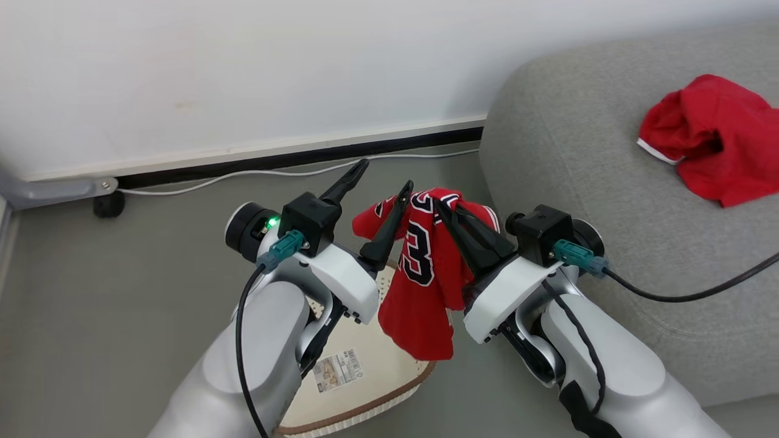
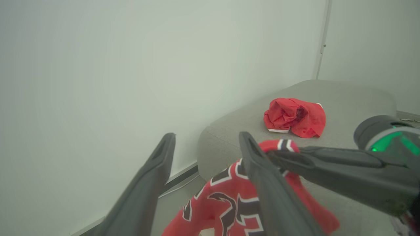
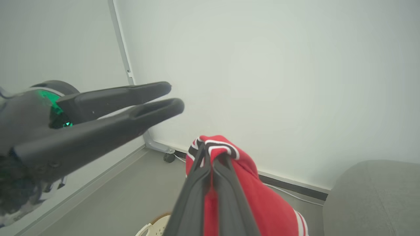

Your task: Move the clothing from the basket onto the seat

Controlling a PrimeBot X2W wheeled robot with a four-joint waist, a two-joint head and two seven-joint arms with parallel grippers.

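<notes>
Right gripper (image 1: 445, 210) jaws are clamped tight on the top edge of the jersey (image 1: 426, 286), which hangs in the air over the basket (image 1: 389, 377) on the floor, next to the sofa (image 1: 566, 140). Left gripper (image 1: 387, 174) jaws are spread wide with nothing in them, just beside the jersey. Plain red garment (image 1: 712, 137) lies crumpled on the sofa seat.

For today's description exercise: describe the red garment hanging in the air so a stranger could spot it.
Start at the grey sofa; just left of it, above the cream basket, the right gripper holds a hanging jersey. Unlike the plain red garment lying on the sofa, it bears black-and-white numbers.
</notes>
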